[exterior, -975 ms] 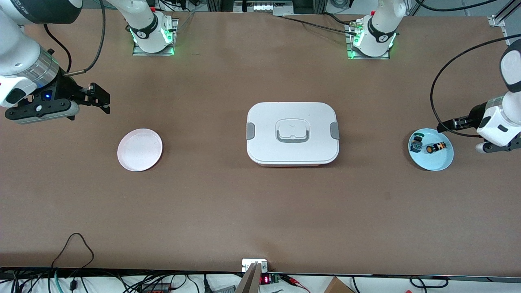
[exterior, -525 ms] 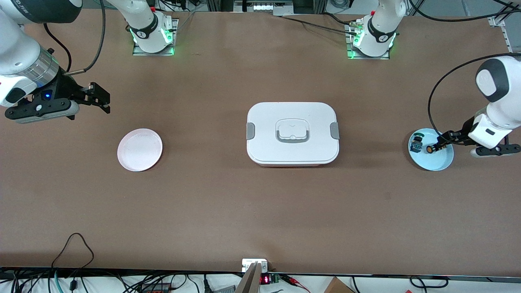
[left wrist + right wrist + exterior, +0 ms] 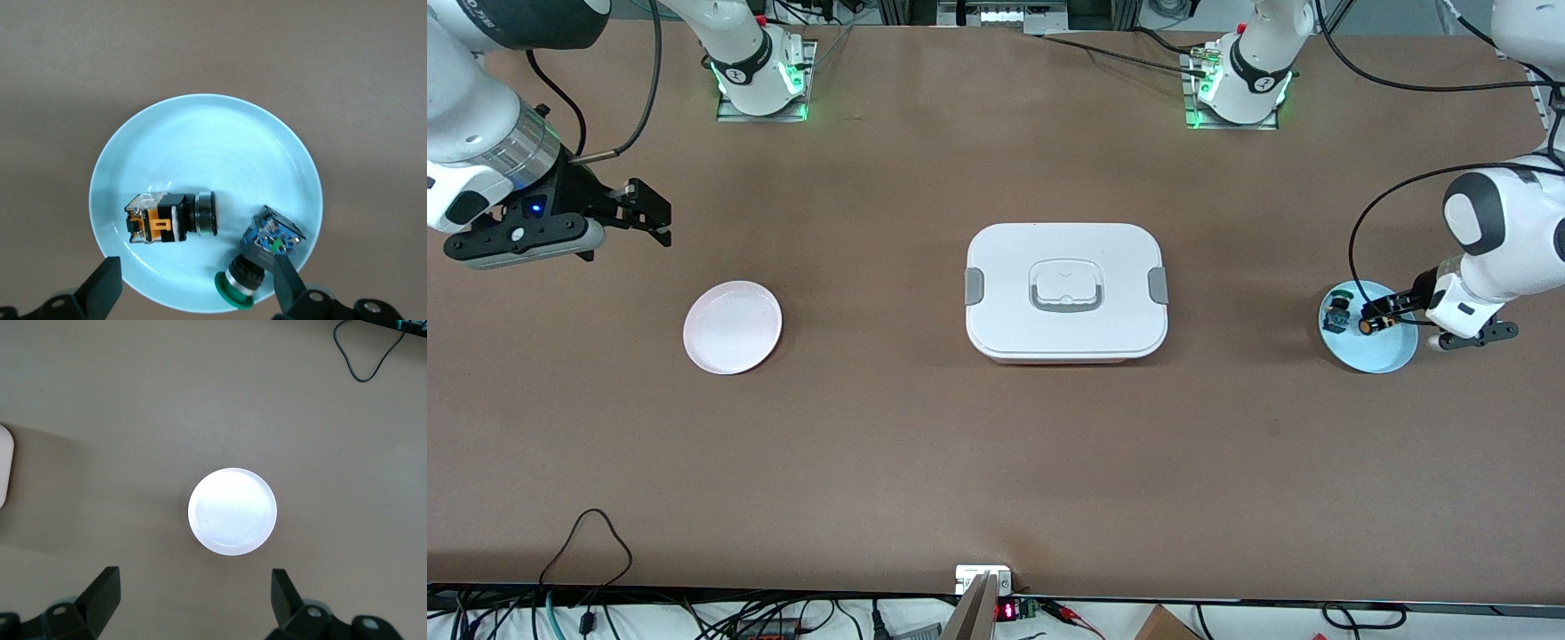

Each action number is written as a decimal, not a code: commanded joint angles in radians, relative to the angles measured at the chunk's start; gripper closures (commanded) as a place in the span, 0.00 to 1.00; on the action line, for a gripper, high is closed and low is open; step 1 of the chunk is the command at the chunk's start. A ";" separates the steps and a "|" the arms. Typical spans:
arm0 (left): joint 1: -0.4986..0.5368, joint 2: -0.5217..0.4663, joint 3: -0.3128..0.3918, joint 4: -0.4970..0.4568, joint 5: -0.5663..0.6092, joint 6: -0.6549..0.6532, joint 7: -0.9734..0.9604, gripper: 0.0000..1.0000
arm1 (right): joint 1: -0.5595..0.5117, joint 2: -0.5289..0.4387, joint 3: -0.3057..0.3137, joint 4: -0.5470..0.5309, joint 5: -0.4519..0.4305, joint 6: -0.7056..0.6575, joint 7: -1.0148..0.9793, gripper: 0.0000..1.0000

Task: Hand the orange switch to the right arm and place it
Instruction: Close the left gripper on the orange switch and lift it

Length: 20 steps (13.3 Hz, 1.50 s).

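The orange switch lies on its side on a light blue plate at the left arm's end of the table. My left gripper hangs open just over that plate, close above the switch and not holding it. In the left wrist view the orange switch lies on the plate, with my left gripper open beside it. My right gripper waits open and empty in the air at the right arm's end of the table. It looks down on a pale pink plate.
A blue-black switch with a green top lies on the blue plate beside the orange one, close to one left fingertip. A closed white lunch box stands mid-table. The empty pink plate lies toward the right arm's end.
My left gripper has come down and moved in from beside the blue plate until it is over it, close to the orange switch. The right arm has hardly moved.
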 commanded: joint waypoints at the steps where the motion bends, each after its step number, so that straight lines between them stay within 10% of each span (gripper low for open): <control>1: 0.007 0.013 -0.010 0.020 0.013 0.031 -0.050 0.00 | 0.001 -0.005 0.001 0.012 0.006 -0.020 -0.003 0.00; 16: 0.057 0.114 -0.010 0.010 0.014 0.130 -0.004 0.01 | 0.041 -0.011 0.004 0.012 0.006 -0.015 0.013 0.00; 18: 0.056 0.128 -0.010 0.018 0.013 0.130 -0.004 0.08 | 0.039 -0.011 0.004 0.012 0.006 -0.015 0.008 0.00; 20: 0.053 0.142 -0.010 0.035 0.014 0.126 0.016 0.73 | 0.041 -0.011 0.004 0.012 0.006 -0.015 0.008 0.00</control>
